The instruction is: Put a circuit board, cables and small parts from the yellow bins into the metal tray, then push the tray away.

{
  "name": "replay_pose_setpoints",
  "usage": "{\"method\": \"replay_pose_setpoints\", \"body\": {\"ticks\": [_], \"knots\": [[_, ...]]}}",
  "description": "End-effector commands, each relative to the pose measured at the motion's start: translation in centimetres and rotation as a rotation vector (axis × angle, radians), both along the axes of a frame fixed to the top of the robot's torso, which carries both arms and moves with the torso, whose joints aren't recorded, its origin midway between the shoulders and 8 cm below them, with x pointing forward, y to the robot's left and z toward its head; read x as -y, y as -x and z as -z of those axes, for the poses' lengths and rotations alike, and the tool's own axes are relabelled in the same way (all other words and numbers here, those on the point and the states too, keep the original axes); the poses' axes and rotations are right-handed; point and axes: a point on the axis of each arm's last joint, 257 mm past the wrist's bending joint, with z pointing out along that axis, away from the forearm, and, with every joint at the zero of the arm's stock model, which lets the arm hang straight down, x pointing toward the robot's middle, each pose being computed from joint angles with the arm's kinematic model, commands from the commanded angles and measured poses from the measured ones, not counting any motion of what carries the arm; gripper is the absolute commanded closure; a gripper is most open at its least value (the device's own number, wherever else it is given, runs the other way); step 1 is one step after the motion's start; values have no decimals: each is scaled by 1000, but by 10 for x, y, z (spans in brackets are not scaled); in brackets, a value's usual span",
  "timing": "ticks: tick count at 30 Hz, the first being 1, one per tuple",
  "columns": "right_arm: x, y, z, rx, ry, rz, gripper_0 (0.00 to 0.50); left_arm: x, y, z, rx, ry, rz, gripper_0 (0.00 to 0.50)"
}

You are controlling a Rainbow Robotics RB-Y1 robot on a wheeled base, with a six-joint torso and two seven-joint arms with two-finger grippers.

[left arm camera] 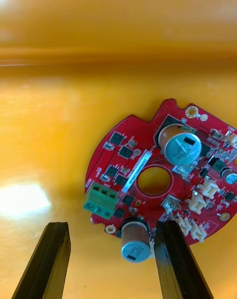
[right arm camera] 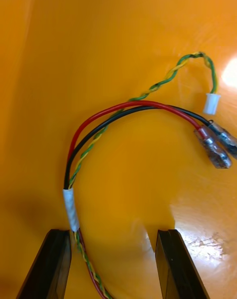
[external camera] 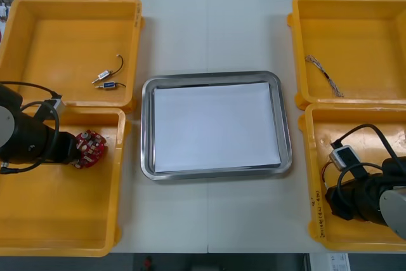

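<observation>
Front view: light desk (external camera: pixel 209 30) carrying four yellow bins and, at its middle, the metal tray (external camera: pixel 147 125), white inside. Bin at the desk's far left corner (external camera: pixel 25 42): two small metal parts (external camera: pixel 105 80) with thin black leads, lying close together. Bin at the near left corner (external camera: pixel 57 207): round red circuit board (external camera: pixel 89 149) near the bin's far wall, with the left arm (external camera: pixel 25 138) reaching in from the desk's left edge up to the board. Bin at the far right corner (external camera: pixel 355 30): one thin pale twisted cable (external camera: pixel 325 76). Bin at the near right corner (external camera: pixel 317 138): the right arm (external camera: pixel 374 195) above it. Right wrist view: right claw (right arm camera: pixel 113 232) spread wide above the orange bin floor; a red and black cable (right arm camera: pixel 123 106) bundled with a green-yellow twisted pair lies ahead of it, and the bundle's white sleeve (right arm camera: pixel 70 207) sits just beside one finger. Left wrist view: left claw (left arm camera: pixel 109 225) spread wide, pinching nothing; the circuit board lies flat on the bin floor, its near edge between the fingers and against one of them.
</observation>
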Motion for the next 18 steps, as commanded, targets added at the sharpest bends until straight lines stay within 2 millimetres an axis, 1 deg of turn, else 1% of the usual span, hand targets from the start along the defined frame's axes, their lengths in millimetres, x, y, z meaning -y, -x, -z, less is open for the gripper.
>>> {"method": "replay_pose_setpoints", "body": {"ticks": [1, 8, 10, 12, 13, 15, 18], "knots": [[-8, 12, 9, -17, -1, -30, 0, -8, 6, -4, -8, 34, -88, 0], [-9, 13, 11, -15, -7, -30, 0, -1, 8, 1, -17, 51, -88, 0], [-10, 13, 11, -15, -7, -32, 127, -1, 9, 2, -20, 47, -86, 0], [-10, 14, 12, -17, -9, -32, 380, 2, 8, 5, -18, 43, -81, 0], [-10, 14, 11, -17, -9, -32, 445, 3, 8, 6, -17, 42, -79, 0], [-10, 14, 12, -17, -8, -33, 493, 3, 8, 7, -19, 39, -78, 0], [-10, 14, 12, -15, -8, -33, 500, 4, 9, 9, -23, 36, -75, 0]]}}
